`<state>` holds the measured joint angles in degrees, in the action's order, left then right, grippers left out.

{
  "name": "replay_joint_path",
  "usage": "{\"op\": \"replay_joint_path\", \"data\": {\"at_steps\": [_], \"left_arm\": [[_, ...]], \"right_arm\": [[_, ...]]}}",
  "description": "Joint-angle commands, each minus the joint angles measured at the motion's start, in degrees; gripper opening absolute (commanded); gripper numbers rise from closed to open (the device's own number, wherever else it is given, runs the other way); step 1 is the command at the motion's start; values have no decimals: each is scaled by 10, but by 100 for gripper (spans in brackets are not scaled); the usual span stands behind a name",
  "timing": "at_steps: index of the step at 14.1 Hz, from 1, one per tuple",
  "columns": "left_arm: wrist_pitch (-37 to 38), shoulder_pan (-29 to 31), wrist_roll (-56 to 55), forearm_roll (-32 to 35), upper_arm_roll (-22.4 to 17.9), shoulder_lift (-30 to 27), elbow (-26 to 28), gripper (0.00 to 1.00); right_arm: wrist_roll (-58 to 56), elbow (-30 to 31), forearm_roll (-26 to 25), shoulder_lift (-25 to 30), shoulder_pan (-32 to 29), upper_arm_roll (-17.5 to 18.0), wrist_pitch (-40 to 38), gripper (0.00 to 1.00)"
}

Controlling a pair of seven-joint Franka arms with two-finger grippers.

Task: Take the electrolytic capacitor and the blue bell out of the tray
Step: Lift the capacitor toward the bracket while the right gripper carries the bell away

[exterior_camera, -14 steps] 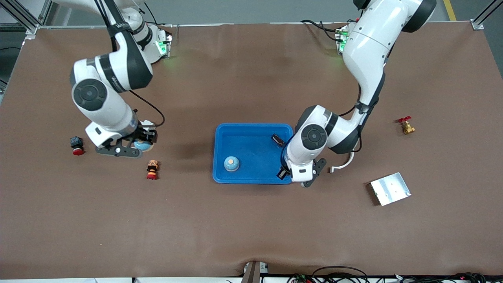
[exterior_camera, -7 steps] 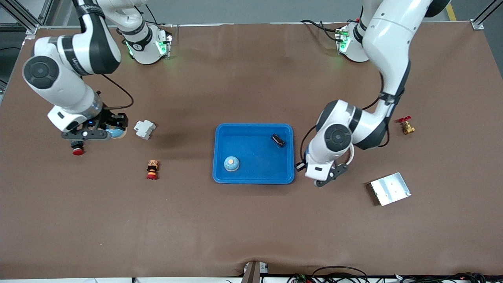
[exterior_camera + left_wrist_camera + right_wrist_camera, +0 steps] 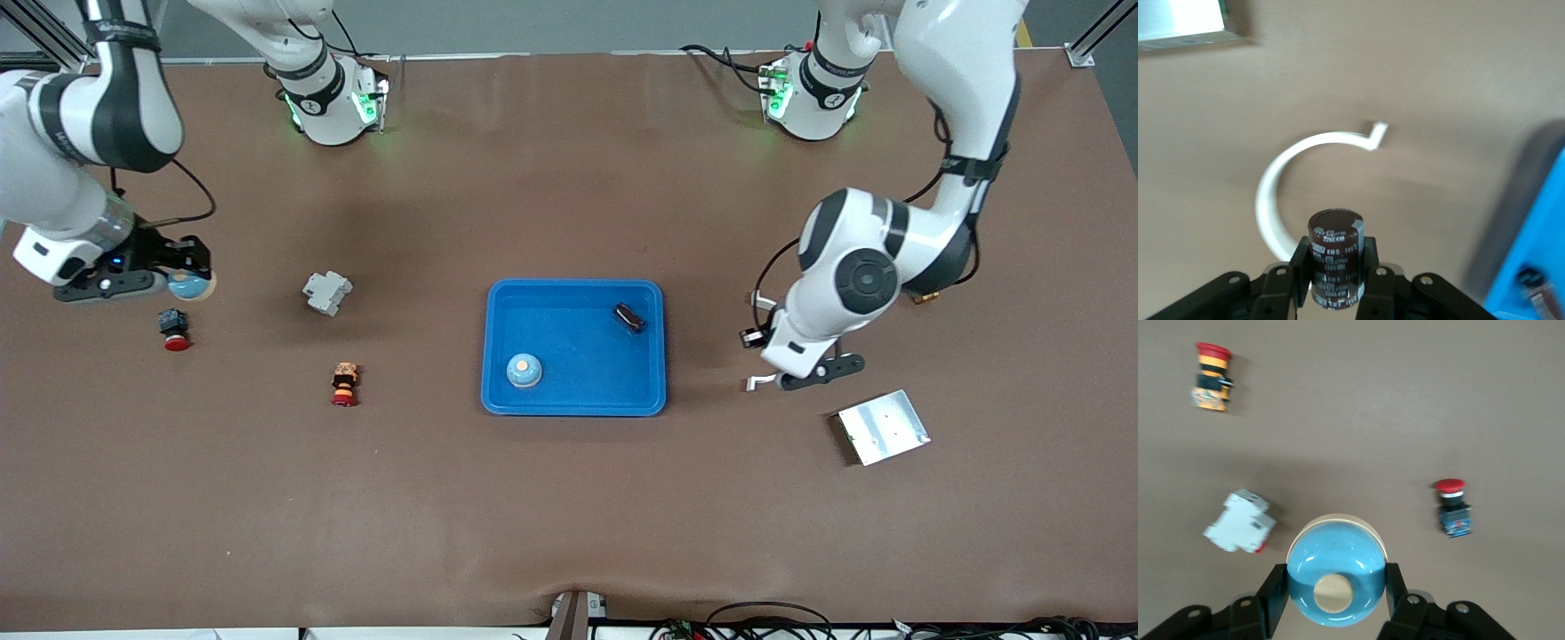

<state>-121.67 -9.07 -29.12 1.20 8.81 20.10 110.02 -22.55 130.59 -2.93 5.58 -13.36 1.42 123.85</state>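
Note:
My right gripper [image 3: 185,283] is shut on a blue bell [image 3: 1336,579] with a cream button, held over the table at the right arm's end, just above a red push button [image 3: 174,329]. My left gripper [image 3: 756,340] is shut on a dark brown capacitor [image 3: 1335,257], held over a white curved part [image 3: 1281,193] beside the blue tray [image 3: 574,402], toward the left arm's end. The tray holds a second blue bell [image 3: 524,370] and a second dark capacitor [image 3: 629,316].
A grey circuit breaker [image 3: 326,292] and an orange and red button [image 3: 344,383] lie between the tray and the right gripper. A metal plate [image 3: 883,427] and a brass valve [image 3: 925,293] lie toward the left arm's end.
Both arms have swung outward, away from the tray. The right gripper carried the bell toward the right arm's end, uncovering the circuit breaker. The left gripper carried the capacitor toward the left arm's end.

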Motion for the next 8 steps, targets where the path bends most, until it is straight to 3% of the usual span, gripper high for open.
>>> {"op": "replay_joint_path", "data": {"at_steps": [1, 6, 8], "left_arm": [[7, 35, 91, 10, 6, -45, 57, 0], [7, 72, 201, 16, 6, -58, 82, 1], [1, 78, 218, 55, 6, -56, 89, 4]], "right_arm": [[-59, 37, 11, 18, -43, 10, 31, 0], [-130, 141, 12, 18, -108, 10, 150, 0], [-134, 175, 12, 16, -111, 9, 183, 0]]}}
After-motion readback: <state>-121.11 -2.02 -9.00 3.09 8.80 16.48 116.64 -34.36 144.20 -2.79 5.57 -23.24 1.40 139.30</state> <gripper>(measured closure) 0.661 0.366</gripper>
